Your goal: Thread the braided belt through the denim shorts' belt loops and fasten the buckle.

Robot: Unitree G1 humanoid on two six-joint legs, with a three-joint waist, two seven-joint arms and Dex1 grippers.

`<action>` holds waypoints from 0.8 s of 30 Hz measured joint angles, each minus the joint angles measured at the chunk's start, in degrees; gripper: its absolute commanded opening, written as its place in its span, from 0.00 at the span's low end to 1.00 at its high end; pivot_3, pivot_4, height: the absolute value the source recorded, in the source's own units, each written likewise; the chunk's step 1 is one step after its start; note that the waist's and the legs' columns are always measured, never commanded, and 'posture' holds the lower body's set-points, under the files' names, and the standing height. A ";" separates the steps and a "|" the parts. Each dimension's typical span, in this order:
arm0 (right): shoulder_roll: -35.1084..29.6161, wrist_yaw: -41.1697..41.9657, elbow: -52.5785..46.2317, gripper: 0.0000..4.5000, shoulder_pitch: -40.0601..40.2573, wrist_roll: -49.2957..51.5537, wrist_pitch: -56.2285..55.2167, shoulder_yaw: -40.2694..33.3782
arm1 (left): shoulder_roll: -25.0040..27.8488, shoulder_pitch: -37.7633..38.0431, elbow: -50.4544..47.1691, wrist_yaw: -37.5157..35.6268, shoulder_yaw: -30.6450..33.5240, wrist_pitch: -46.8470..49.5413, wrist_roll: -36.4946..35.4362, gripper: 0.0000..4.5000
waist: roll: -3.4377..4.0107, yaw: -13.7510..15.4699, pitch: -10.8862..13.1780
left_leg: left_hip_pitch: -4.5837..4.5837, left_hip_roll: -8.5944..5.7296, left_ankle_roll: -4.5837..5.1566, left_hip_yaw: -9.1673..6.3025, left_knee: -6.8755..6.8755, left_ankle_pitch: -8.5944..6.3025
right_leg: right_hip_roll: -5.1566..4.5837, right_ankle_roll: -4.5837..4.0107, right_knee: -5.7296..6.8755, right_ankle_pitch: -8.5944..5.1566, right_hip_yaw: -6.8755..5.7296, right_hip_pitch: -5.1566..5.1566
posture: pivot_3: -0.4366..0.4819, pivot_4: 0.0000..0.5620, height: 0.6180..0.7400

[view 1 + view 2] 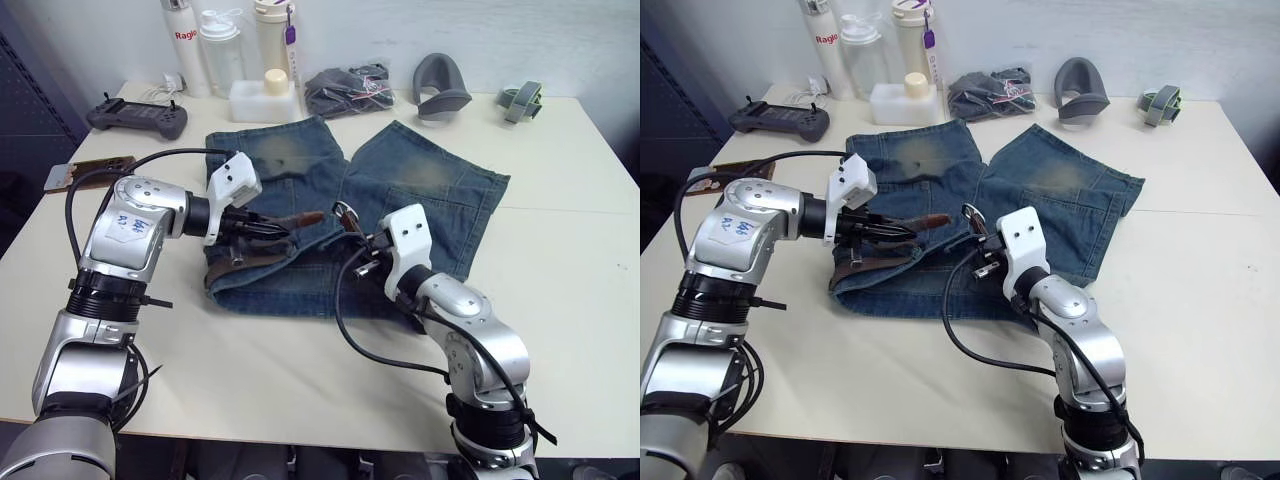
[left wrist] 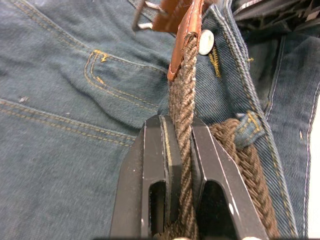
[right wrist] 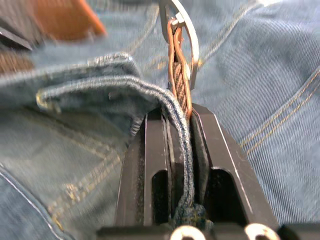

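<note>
The belt is gripped by the left tool over the shorts; belt end and waistband are pinched by the right tool.

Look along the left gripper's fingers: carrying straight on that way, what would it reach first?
Probably the buckle. The left gripper, shut on the braided belt, points across the denim shorts toward the right gripper; depth is uncertain.
</note>
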 measured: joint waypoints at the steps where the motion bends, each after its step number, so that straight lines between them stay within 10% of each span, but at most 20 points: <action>1: -0.02 -0.18 -0.05 0.01 -0.07 0.39 0.34 0.00 | -0.34 0.00 0.08 0.23 -0.40 -0.40 0.22 0.00 | 0.00 0.00 0.00 | 0.00 -0.02 0.00 0.00 0.00 0.00 | -0.01 0.00 0.01 0.00 0.00 0.00 | 0.48 0.27 0.26; 24: -2.70 -3.73 -2.73 0.01 -0.90 3.57 2.20 2.61 | -5.60 -3.95 5.78 5.66 -1.57 0.00 0.68 0.00 | 0.00 -0.03 0.00 | 0.00 -0.11 0.03 0.00 -0.12 0.05 | -0.06 0.00 -0.03 0.00 0.02 -0.02 | 0.48 0.27 0.26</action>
